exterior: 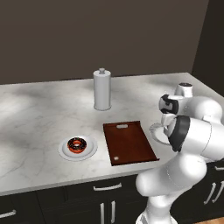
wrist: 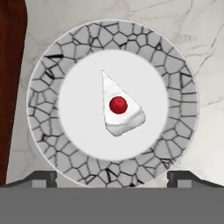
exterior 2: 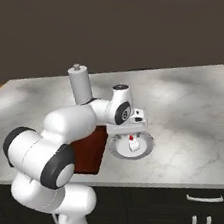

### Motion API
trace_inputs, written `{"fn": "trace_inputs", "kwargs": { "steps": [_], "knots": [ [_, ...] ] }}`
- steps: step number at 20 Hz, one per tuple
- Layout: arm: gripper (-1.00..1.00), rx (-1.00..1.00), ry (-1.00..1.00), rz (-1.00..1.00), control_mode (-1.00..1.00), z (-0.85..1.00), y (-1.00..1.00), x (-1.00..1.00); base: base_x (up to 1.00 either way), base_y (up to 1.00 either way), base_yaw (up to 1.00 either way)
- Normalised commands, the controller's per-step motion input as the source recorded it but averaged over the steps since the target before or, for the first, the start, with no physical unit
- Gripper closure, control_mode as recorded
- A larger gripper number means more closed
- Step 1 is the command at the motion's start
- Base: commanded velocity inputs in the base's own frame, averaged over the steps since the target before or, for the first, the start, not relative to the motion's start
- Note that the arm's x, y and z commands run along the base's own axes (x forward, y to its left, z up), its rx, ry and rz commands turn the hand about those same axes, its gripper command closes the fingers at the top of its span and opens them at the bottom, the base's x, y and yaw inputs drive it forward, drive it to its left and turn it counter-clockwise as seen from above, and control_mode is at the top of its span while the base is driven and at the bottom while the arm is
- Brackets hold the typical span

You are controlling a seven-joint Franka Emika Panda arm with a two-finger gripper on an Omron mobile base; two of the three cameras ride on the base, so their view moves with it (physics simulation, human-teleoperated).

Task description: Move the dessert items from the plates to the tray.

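Starting at the left of the tray [exterior: 129, 142], you have the donut [exterior: 77, 145] sitting on its plate [exterior: 89, 151], well apart from the arm; the grey canister [exterior: 102, 89] stands behind the tray on the marble bench [exterior: 39, 113]. The tray itself lies flat with its handle slot at the far end and looks bare apart from a small pale speck near its front edge. Just right of the tray, your tool [exterior 2: 131, 133] hangs directly above the second plate [wrist: 43, 87], with the white cake piece [wrist: 119, 107] and its red top centred below. The fingertips [wrist: 41, 178] sit wide apart at either side of the hand view, so the tool is open and holds nothing. To do this grasp well, you should descend straight down, keep the wedge centred between the fingers, and probably close across its narrower width rather than along its length. Judge the depth carefully so the fingers clear the plate's crackled rim and don't push the cake sideways.
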Motion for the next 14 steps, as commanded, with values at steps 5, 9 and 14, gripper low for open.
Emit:
{"fn": "trace_inputs", "kwargs": {
  "steps": [5, 9, 14],
  "knots": [
    [-1.00, 0.00, -0.04, 0.00, -1.00, -0.22, 0.00, 0.08, 0.00, 0.00, 0.00],
    [-1.00, 0.00, -0.06, 0.00, -1.00, -0.20, -0.02, 0.03, 0.00, 0.00, 0.00],
    [-1.00, 0.00, -0.07, 0.00, -1.00, -0.19, -0.02, 0.00, 0.00, 0.00, 0.00]
  ]
}}
